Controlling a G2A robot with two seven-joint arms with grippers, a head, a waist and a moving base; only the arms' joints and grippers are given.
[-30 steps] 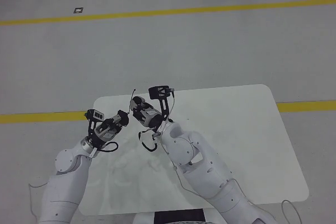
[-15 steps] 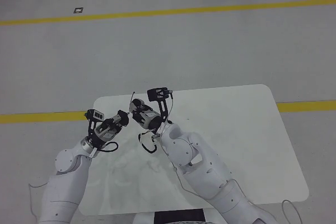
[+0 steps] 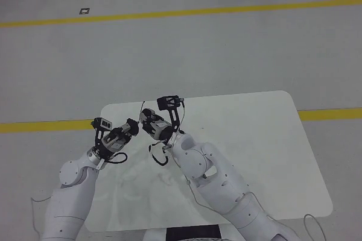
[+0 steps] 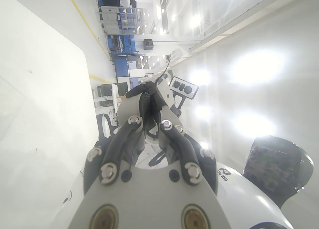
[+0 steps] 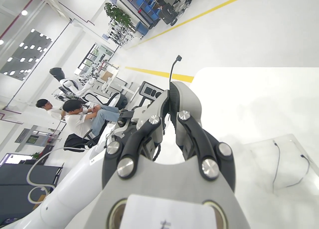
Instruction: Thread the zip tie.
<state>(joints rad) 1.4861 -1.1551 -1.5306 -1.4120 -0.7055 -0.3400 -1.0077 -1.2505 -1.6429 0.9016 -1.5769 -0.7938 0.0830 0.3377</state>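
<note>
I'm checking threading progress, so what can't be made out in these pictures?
Lower end of the zip tie: right wrist view, buried in the grip of the right end effector.
Whether the left end effector also holds it: left wrist view, its own body covers the contact.
The tie's head slot: top view, too small.
</note>
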